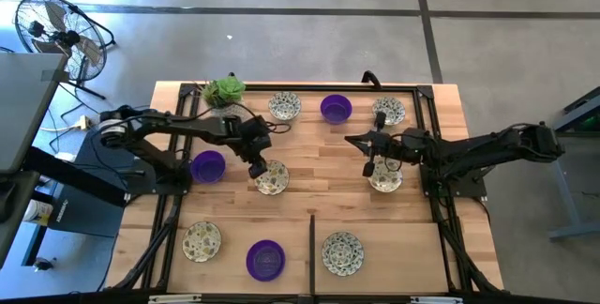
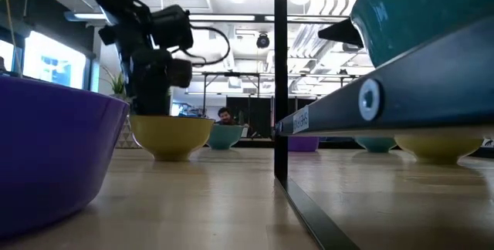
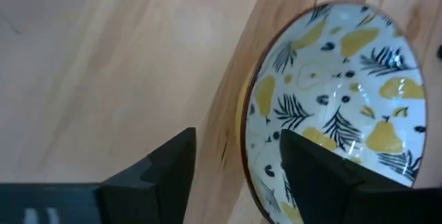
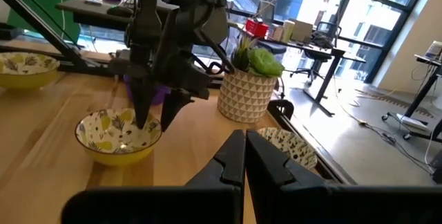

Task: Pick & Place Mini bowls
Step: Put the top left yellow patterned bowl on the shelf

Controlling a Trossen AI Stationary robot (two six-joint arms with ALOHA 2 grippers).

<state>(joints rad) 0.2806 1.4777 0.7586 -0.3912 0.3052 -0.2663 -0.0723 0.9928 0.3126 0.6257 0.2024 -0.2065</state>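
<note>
Several mini bowls sit on the wooden table, some purple and some cream with a yellow and dark leaf pattern. My left gripper [image 1: 261, 167] [image 3: 238, 141] is open and points down over one patterned bowl [image 1: 273, 179] [image 3: 331, 92] at the table's middle. One finger is inside the bowl and the other outside its rim. My right gripper [image 1: 368, 165] [image 4: 245, 137] is shut on nothing. It hovers beside another patterned bowl [image 1: 385, 178], which stands on its base. My left gripper straddles the patterned bowl's rim [image 3: 247, 124] on the bowl's left side, coming from above. One finger [image 3: 314, 169] is over the inner wall and the other finger [image 3: 162, 172] is outside. I cannot tell whether either finger touches. The bowl stands on the table.
A purple bowl [image 1: 208, 165] lies just left of my left gripper. More bowls [image 1: 285, 106] [image 1: 336, 108] [image 1: 389, 111] line the far edge beside a potted plant [image 1: 223, 91]. Three bowls [image 1: 202, 239] [image 1: 266, 259] [image 1: 342, 252] sit near the front edge. A dark post [image 2: 279, 80] rises there.
</note>
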